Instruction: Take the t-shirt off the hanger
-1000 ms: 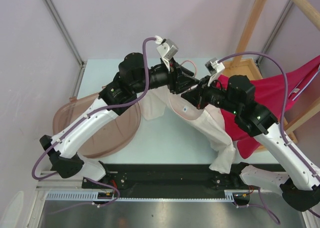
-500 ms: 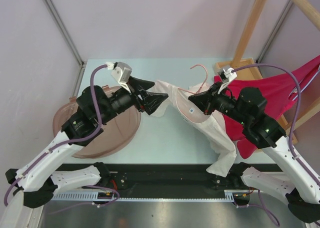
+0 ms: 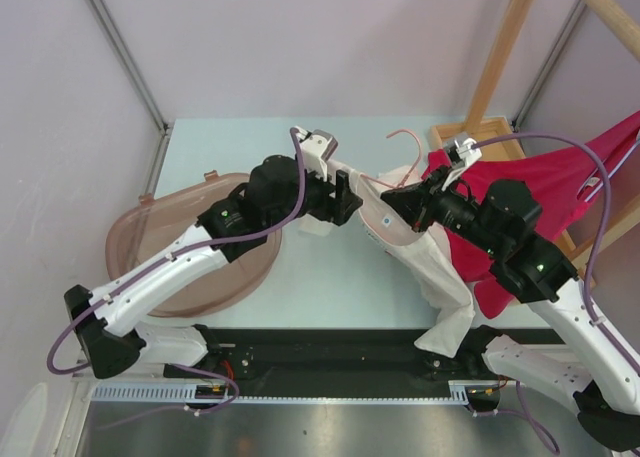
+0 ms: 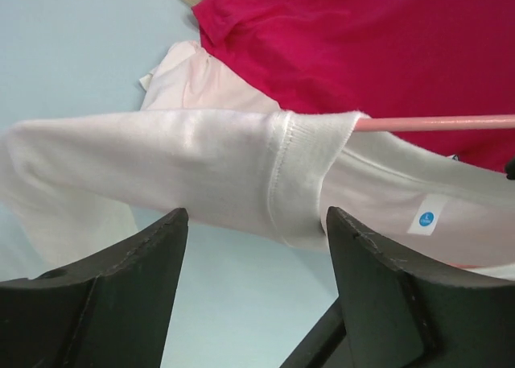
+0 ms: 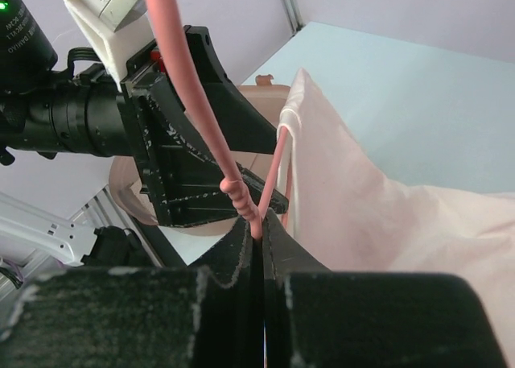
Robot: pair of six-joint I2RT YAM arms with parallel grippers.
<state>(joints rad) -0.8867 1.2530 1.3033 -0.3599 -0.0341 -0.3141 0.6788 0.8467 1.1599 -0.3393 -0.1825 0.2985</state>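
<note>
A cream-white t-shirt [image 3: 425, 262] hangs on a pink wire hanger [image 3: 402, 137] above the table, its lower end trailing toward the near edge. My right gripper [image 3: 397, 199] is shut on the hanger's twisted neck [image 5: 256, 220], with the t-shirt [image 5: 386, 215] draped just below it. My left gripper [image 3: 348, 197] is open at the shirt's left shoulder. In the left wrist view its jaws [image 4: 256, 221] straddle the collar seam [image 4: 302, 171] from below without touching it, and the hanger wire [image 4: 438, 123] pokes out of the neck opening.
A red garment [image 3: 560, 182] hangs at the right on a wooden rack [image 3: 500, 62], close behind the shirt. A translucent brown basin [image 3: 165, 267] lies on the table's left side. Metal frame posts [image 3: 125, 57] stand at the back corners.
The left arm swung out left over the basin, then came back right to the shirt's shoulder, its jaws opening wide. The right gripper kept its hold on the hanger.
</note>
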